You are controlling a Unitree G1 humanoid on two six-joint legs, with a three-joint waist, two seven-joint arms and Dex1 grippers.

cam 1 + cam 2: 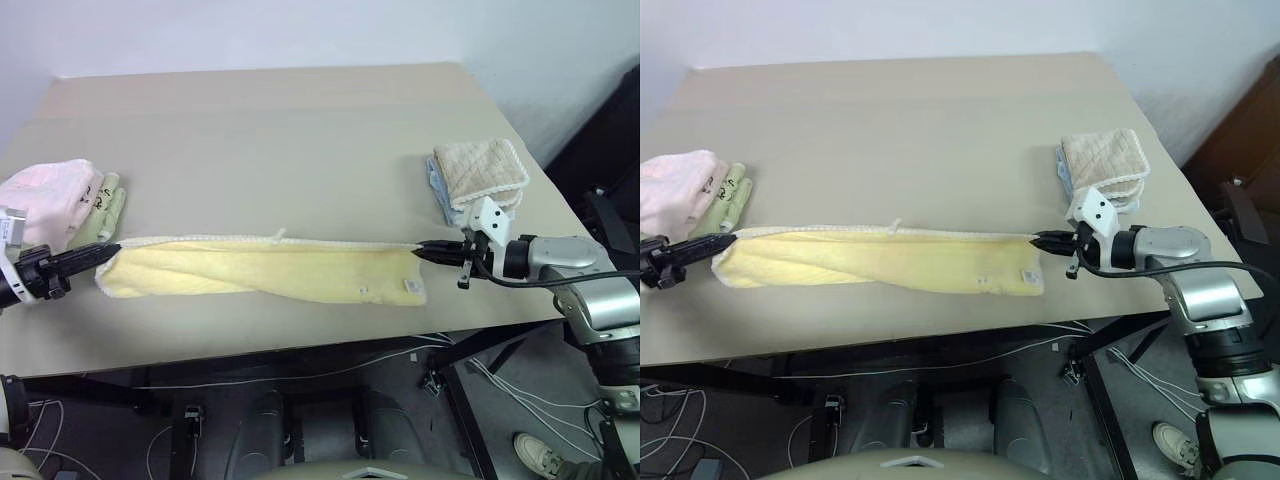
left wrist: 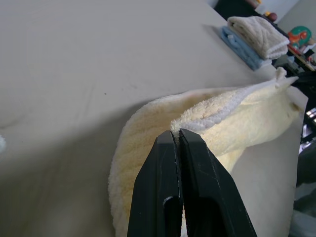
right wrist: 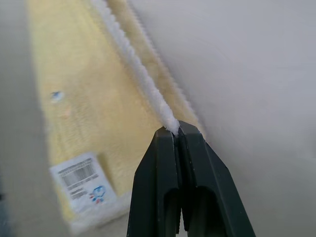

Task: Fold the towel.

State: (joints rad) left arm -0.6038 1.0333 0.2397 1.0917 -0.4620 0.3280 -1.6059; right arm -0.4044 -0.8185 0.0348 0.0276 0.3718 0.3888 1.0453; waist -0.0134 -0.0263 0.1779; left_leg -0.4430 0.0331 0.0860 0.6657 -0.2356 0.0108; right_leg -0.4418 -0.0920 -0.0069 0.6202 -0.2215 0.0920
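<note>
Both grippers, left [image 1: 112, 248] at 9 o'clock and right [image 1: 418, 250] at 3, pinch the towel [image 1: 265, 270] stretched across the table [image 1: 300, 140].

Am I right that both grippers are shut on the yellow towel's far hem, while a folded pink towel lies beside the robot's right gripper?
Not quite. Both the left gripper and right gripper are shut on the towel at its far hem, but the folded towel beside the right gripper is beige, as the left eye view shows. The pink towel lies near the left gripper.
</note>
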